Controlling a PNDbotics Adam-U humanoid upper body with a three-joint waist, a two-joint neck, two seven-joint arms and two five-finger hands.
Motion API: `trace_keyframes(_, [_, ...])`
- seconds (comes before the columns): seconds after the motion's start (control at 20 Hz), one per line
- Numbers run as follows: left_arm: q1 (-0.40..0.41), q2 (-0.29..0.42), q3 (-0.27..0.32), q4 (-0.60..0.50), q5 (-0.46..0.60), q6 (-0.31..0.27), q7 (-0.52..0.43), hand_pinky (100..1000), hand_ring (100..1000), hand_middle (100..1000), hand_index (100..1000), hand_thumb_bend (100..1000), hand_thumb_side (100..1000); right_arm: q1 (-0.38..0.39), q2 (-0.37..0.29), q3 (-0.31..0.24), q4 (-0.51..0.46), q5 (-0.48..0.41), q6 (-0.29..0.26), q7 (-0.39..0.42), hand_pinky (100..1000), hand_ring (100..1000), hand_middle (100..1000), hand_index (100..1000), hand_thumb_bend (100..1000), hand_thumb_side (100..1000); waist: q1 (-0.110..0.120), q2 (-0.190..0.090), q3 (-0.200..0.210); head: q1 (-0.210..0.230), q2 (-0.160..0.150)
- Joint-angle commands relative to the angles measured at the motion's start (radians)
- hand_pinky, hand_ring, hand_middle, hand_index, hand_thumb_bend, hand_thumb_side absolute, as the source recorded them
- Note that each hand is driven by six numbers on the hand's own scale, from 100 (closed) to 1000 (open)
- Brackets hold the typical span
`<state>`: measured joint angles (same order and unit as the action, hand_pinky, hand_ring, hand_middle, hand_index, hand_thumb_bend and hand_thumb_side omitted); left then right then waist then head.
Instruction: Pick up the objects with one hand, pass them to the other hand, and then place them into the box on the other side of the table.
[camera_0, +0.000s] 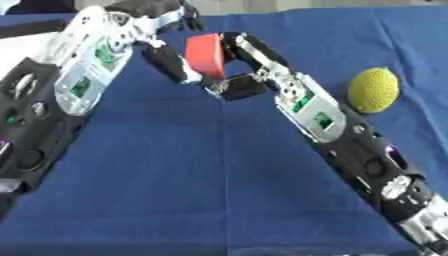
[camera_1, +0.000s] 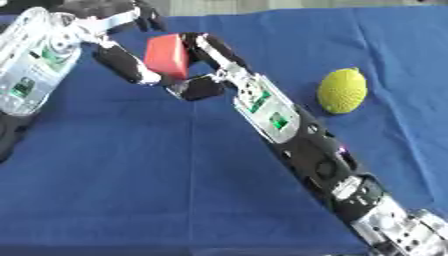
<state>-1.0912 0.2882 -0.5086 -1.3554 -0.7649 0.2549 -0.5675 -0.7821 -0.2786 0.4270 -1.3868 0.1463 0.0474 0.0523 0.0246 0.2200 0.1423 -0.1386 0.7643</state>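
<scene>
A red block (camera_0: 205, 52) hangs above the blue table cloth at the upper middle, between my two hands. My right hand (camera_0: 249, 67) reaches up from the lower right and is shut on it, with fingers curled over its right side and the thumb under it. My left hand (camera_0: 166, 60) comes in from the upper left. One of its black fingers lies against the block's lower left side, while the others (camera_0: 186, 17) spread up and away from the block. A yellow, bumpy, lemon-shaped object (camera_0: 374, 90) lies on the cloth to the right.
The blue cloth (camera_0: 192, 175) covers the table. A white surface (camera_0: 19, 47) shows at the far left edge behind my left arm. Both forearms cross much of the view, leaving bare cloth between them in the lower middle.
</scene>
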Motion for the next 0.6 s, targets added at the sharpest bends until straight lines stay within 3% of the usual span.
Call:
trace_keyframes(0.05, [-0.023,0.011,0.011,-0.020,0.010,-0.001,-0.001,851,796,757,822,524,278,-0.013,-0.016,-0.001,-0.023,0.007,-0.003,0.006,750,602,557,638,152,100,0.001,-0.020,-0.001,0.002,0.006])
trace_keyframes(0.6, [-0.019,0.005,0.005,-0.004,0.036,0.001,-0.035,841,788,740,806,488,237,-0.013,-0.018,0.004,-0.027,0.008,-0.012,0.011,749,601,556,637,155,100,0.001,-0.017,-0.003,0.005,0.006])
